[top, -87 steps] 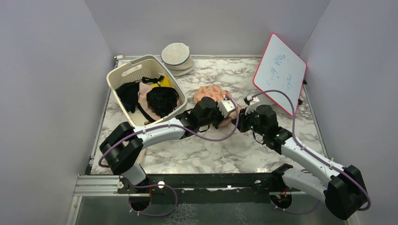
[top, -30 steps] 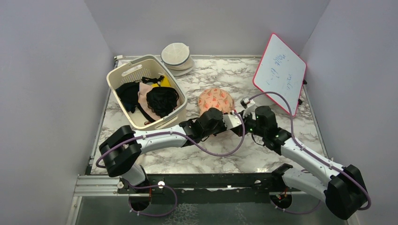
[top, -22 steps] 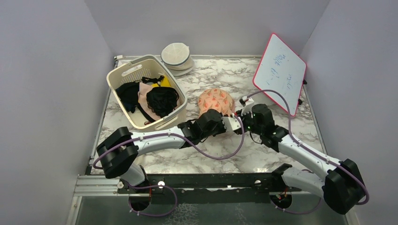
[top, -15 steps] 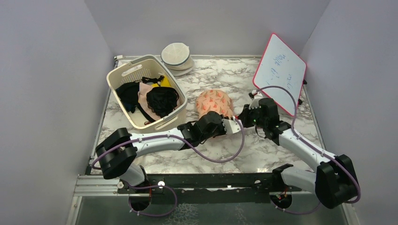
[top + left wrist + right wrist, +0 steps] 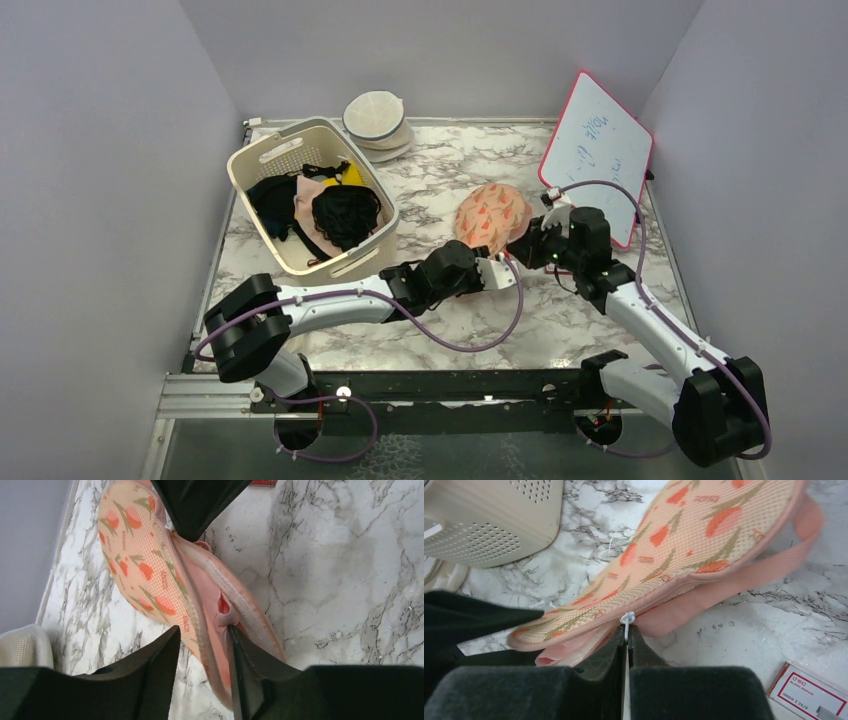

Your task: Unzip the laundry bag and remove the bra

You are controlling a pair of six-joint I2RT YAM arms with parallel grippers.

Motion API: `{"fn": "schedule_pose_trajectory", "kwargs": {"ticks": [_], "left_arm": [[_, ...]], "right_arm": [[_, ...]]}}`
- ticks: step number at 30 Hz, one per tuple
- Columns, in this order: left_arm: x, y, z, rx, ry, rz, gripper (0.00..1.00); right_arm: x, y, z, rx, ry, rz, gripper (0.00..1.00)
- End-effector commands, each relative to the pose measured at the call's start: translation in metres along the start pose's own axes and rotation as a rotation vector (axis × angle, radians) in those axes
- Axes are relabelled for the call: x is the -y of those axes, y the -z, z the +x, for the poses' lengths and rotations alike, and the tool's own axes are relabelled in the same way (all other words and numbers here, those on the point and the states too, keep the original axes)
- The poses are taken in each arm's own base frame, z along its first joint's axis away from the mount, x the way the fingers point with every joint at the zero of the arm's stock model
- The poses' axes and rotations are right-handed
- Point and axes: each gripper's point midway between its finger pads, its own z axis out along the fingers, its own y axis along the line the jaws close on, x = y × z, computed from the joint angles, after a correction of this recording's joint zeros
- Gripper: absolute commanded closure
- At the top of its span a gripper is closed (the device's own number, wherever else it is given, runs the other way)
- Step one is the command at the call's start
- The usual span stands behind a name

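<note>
Laundry bag (image 5: 490,215), peach with red-green print, is right of centre on the marble surface (image 5: 450,165). It sits between the cream slotted basket (image 5: 262,152) and the red-framed whiteboard (image 5: 597,155), apart from both. It is tipped up on edge, printed dome facing left and far.

Right pincer (image 5: 626,636) is at the bag's right near edge. Its jaws are pressed together on the white zipper pull (image 5: 626,619) and clamp it. The zip seam runs left and right from the pull along the bag rim. A peach-pink webbing band (image 5: 744,575) loops under the bag onto the marble.

Left pincer (image 5: 204,632) is low at the bag's near end. Its jaws stand narrowly apart and straddle the bag's edge, with marble visible beside the left finger (image 5: 150,665), so it has no firm grip. The bag's seam gapes in the left wrist view, and pale pink fabric (image 5: 220,605) shows inside. Cannot tell whether that is bra or lining, and no bra is out of the bag.

The basket holds black and pale pink garments. Cream domed cases (image 5: 377,118) are stacked at the far edge behind the basket. A small red-and-white box (image 5: 804,692) lies on the marble near the right pincer.
</note>
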Motion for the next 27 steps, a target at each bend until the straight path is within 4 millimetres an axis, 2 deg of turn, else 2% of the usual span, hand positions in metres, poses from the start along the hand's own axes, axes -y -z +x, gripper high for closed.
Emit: {"fn": "schedule_pose_trajectory", "kwargs": {"ticks": [1, 4, 7, 12, 17, 23, 27], "left_arm": [[-0.009, 0.006, -0.017, 0.032, 0.016, -0.023, 0.59], [-0.005, 0.009, -0.02, 0.049, 0.023, 0.005, 0.46], [-0.005, 0.01, -0.02, 0.054, 0.031, 0.004, 0.42], [-0.024, 0.005, -0.015, -0.007, 0.047, -0.099, 0.59], [-0.035, 0.009, -0.014, -0.023, 0.058, -0.158, 0.74], [-0.032, 0.006, -0.01, -0.037, 0.053, -0.149, 0.73], [-0.021, 0.0, -0.007, -0.041, 0.053, -0.101, 0.7]], "right_arm": [[-0.017, 0.001, 0.008, -0.037, 0.024, -0.082, 0.99], [-0.026, -0.003, 0.011, -0.055, 0.03, -0.106, 0.99], [-0.037, -0.007, 0.014, -0.06, 0.035, -0.124, 0.99], [-0.056, -0.008, 0.02, -0.071, 0.04, -0.145, 0.99], [-0.062, -0.008, 0.025, -0.089, 0.048, -0.15, 0.99], [-0.064, -0.007, 0.023, -0.092, 0.066, -0.147, 0.99], [-0.064, -0.005, 0.023, -0.083, 0.061, -0.147, 0.99]]}}
